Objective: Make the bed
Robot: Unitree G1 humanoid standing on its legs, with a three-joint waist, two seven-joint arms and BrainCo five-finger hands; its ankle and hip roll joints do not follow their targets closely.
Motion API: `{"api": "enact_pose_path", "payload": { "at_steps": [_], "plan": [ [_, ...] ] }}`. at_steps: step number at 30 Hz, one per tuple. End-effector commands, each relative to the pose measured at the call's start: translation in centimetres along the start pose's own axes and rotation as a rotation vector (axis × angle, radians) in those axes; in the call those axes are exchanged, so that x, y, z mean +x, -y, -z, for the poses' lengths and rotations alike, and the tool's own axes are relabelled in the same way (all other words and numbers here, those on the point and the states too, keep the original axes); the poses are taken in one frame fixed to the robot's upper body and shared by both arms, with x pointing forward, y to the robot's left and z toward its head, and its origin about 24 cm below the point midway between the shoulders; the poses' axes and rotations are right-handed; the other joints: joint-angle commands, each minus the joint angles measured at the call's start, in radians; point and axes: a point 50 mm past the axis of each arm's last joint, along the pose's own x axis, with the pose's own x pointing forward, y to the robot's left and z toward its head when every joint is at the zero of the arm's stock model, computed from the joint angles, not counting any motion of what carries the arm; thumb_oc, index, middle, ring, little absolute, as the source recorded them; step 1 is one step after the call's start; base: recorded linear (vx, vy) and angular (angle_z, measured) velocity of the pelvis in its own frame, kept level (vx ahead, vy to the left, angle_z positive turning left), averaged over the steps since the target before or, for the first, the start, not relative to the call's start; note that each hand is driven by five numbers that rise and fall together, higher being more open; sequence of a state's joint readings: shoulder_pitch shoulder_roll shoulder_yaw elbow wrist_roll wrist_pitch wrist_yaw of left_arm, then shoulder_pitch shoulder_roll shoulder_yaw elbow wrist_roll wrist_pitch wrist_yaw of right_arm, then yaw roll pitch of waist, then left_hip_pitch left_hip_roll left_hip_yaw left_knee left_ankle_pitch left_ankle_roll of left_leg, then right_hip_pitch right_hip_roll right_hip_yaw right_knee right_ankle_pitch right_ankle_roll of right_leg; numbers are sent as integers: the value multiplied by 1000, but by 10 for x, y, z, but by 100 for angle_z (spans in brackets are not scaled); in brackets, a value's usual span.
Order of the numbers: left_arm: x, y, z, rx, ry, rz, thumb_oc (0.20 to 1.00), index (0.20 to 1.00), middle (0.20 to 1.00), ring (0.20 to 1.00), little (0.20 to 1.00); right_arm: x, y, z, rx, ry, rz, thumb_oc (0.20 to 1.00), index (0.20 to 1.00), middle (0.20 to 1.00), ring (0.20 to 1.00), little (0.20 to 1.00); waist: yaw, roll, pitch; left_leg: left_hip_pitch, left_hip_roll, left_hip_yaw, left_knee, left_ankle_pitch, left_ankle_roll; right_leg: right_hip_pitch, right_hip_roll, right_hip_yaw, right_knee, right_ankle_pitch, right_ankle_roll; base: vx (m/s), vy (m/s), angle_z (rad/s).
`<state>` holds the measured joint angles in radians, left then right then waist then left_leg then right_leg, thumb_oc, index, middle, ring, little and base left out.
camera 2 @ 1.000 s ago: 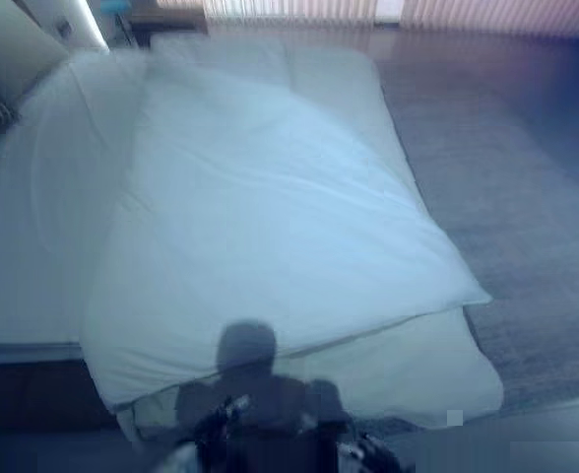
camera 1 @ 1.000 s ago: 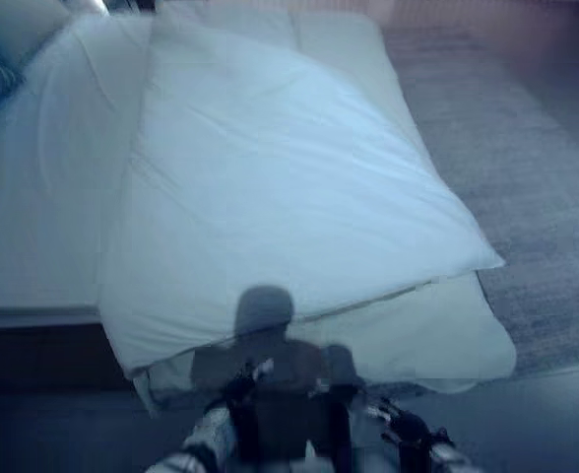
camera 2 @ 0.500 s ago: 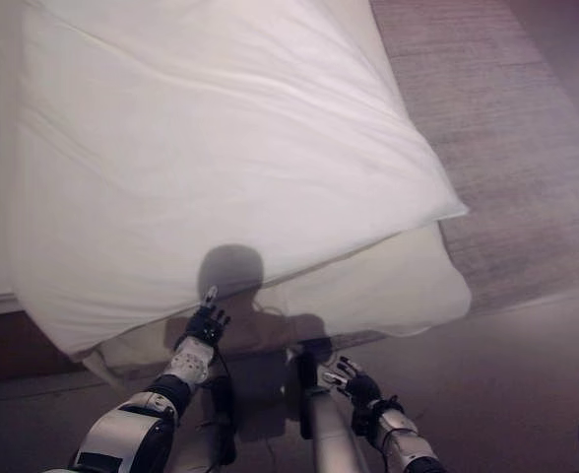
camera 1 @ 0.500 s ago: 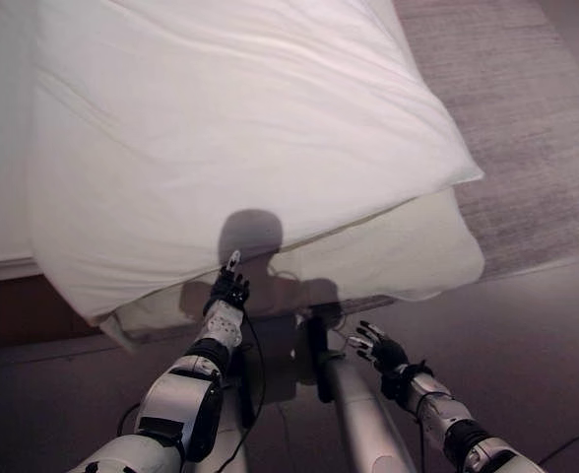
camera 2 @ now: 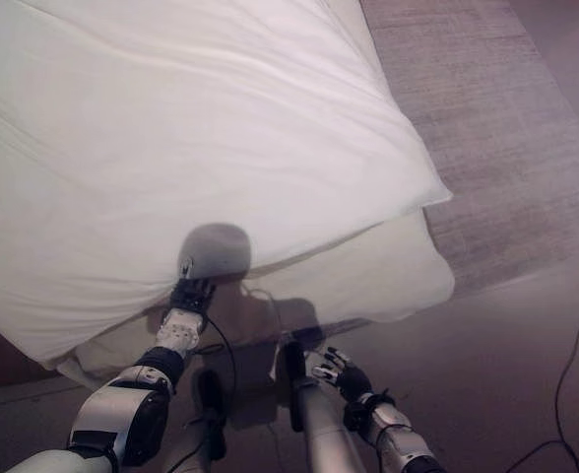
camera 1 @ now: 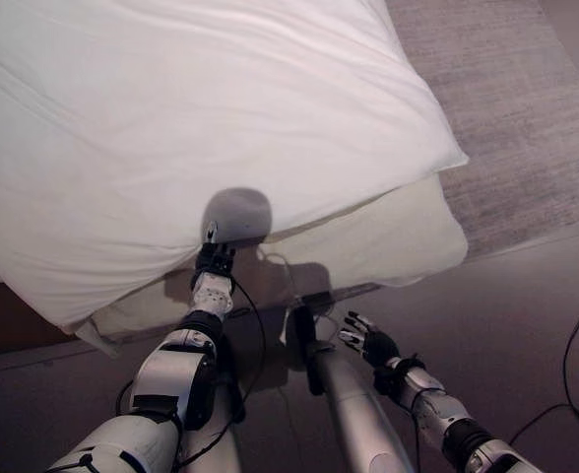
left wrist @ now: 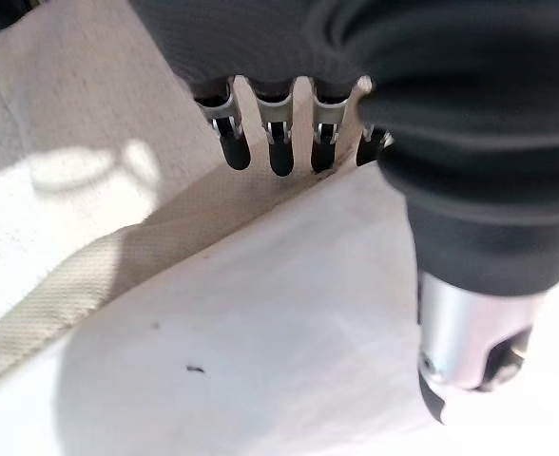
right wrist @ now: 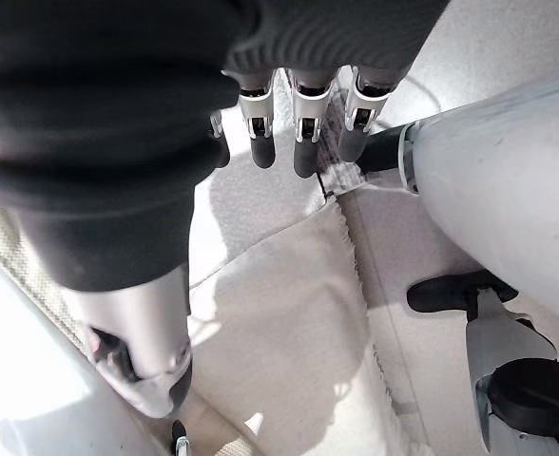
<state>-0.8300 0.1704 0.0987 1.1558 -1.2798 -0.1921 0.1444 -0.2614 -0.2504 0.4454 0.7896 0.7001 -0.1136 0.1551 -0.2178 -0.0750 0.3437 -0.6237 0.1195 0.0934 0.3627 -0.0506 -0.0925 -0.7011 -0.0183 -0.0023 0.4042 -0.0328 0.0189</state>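
My left hand (camera 1: 214,262) reaches to twelve o'clock, fingers straight at the puffy white duvet's (camera 1: 201,128) hem — ready to grip — right hand (camera 1: 369,345) spread at four.

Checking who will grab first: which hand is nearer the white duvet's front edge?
Left. The left hand reaches up to the white duvet at its front edge; the right hand hangs lower, over the floor, apart from it.

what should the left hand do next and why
Probably curl its fingers on the duvet's near edge. The left hand is open at that hem where it overhangs the mattress, gripping nothing. The right hand hangs open over the floor, farther from the bedding.
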Motion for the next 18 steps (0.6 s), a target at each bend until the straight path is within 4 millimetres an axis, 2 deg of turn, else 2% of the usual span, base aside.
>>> {"api": "enact_pose_path", "payload": {
  "at_steps": [1,3,4,6,15,18],
  "plan": [
    [3,38,-31,-45,141,97,1000,1000,1000,1000,1000,-14,3,20,18,-26,6,1000,1000,1000,1000,1000,-13,9,-81,-75,12,-13,67,-16,-23,-12,-31,9,-30,12,81,0,0,0],
    [2,42,-34,-55,158,102,1000,1000,1000,1000,1000,-14,3,21,18,-28,7,1000,1000,1000,1000,1000,-12,9,-83,-75,12,-13,66,-16,-24,-14,-30,10,-33,13,81,0,0,0],
    [2,46,-38,-59,175,110,460,460,460,460,460,-15,3,22,27,-25,15,1000,1000,1000,1000,1000,-11,12,-86,-73,12,-11,60,-14,-25,-13,-30,12,-38,15,82,0,0,0],
    [2,47,-38,-58,178,108,200,200,200,200,200,-15,3,23,30,-27,15,1000,1000,1000,1000,1000,-9,13,-85,-72,12,-10,57,-13,-25,-13,-31,13,-40,17,82,0,0,0],
    [-4,68,-36,-122,210,150,200,200,200,200,200,-12,-3,20,71,-1,16,1000,1000,1000,1000,1000,5,21,-81,-67,11,-10,49,-8,-28,-4,-33,4,-48,18,80,0,0,-1],
    [-9,77,-29,-152,210,207,200,200,200,200,200,-6,-9,11,141,41,10,1000,1000,1000,1000,1000,14,26,-77,-63,9,-14,43,-4,-27,2,-32,6,-57,21,79,0,0,0]
  ]
}}
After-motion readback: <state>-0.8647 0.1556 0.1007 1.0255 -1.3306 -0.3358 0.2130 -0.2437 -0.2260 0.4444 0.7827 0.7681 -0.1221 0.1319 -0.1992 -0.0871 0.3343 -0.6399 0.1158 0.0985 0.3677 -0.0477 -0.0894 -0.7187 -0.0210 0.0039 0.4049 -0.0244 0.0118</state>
